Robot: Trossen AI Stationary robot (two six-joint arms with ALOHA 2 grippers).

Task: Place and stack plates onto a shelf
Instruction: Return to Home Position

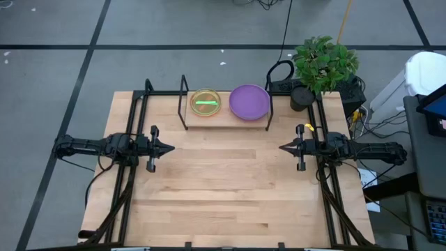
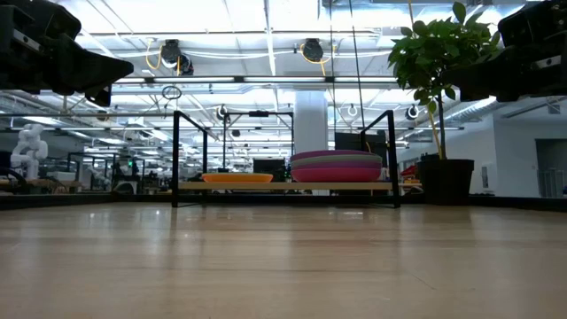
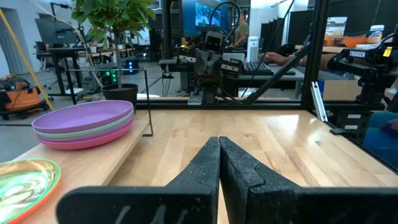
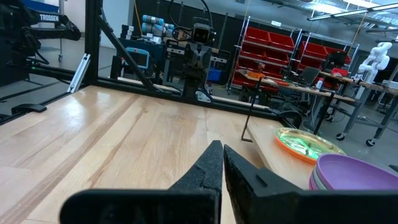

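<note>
High view: the left arm lies stretched out level from the left edge of the light-wood tabletop point(image 1: 223, 192). Its left gripper point(image 1: 170, 147) points inward over bare wood. The right arm mirrors it from the right edge, with the right gripper point(image 1: 282, 147) facing its counterpart and well apart from it. Each claw is closed, the dark fingers point(image 3: 205, 168) pressed together tip to tip (the right wrist view shows the same).

The narrow light-wood shelf with black bent-metal end frames point(image 1: 225, 120) stands at the table's far edge. It carries two stacks:
- Left half: the stack of small translucent plates point(image 1: 205, 102), green uppermost over orange.
- Right half: the stack of large opaque plates point(image 1: 249, 102), purple uppermost, with teal and magenta edges visible in the low view.

A narrow gap separates the stacks. A potted green plant point(image 1: 323, 63) stands by the far right corner.
</note>
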